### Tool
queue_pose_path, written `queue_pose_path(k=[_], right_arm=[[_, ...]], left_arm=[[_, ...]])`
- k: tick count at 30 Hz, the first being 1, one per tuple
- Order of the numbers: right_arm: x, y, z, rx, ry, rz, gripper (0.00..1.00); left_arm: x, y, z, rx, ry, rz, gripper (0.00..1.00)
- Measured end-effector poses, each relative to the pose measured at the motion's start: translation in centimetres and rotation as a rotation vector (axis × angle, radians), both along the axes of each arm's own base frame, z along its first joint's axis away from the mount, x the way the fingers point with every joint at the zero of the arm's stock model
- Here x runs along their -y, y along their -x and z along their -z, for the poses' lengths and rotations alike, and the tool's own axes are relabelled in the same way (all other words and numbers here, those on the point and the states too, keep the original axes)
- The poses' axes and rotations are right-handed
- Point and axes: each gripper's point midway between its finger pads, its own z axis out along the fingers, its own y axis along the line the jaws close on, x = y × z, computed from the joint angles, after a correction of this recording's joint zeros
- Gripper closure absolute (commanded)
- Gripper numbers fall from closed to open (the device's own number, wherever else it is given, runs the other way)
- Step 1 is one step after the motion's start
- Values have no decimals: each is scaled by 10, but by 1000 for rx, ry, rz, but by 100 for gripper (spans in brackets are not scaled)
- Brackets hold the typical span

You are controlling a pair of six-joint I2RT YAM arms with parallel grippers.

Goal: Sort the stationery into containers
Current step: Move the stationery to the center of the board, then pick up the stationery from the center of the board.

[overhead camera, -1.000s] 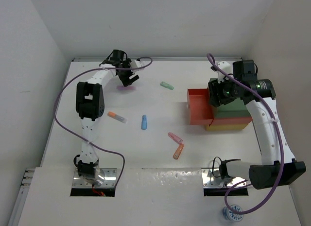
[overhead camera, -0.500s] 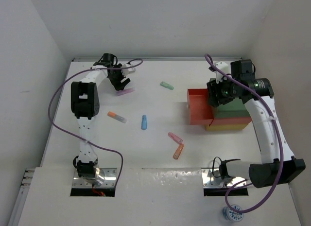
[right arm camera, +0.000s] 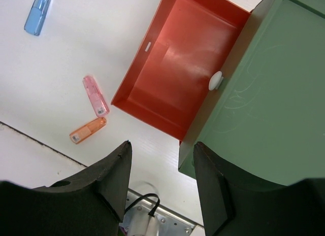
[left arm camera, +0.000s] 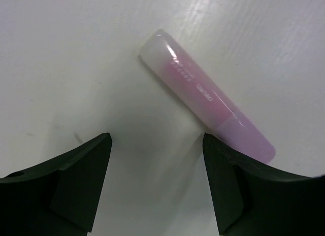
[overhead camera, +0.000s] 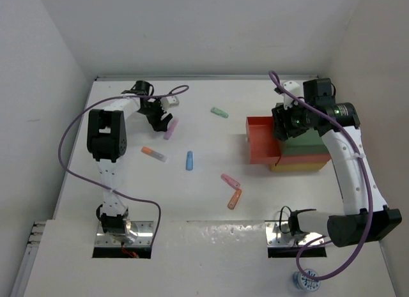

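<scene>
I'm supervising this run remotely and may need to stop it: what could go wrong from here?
1. The marker lies diagonally, off towards one finger of the open left gripper; closing may clip its end and flick it away.
2. The right gripper hangs over the open red tray, so a delivery there could make the arms collide.
</scene>
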Motion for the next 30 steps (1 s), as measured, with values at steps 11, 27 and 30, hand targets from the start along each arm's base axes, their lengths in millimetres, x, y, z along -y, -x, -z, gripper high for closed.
queue_pose_path(k=[11,27,30], right_arm=[[-1,3,7,-16,2,-6,48],[-2,4,9,-16,2,-10,49],[-2,3,8,-11,1,-9,48]], left_arm=[[11,28,-15,-79,127,-331,23],[60,30,-56,-128,275,-787,45],[62,34,-38,-150,230,-829,45]])
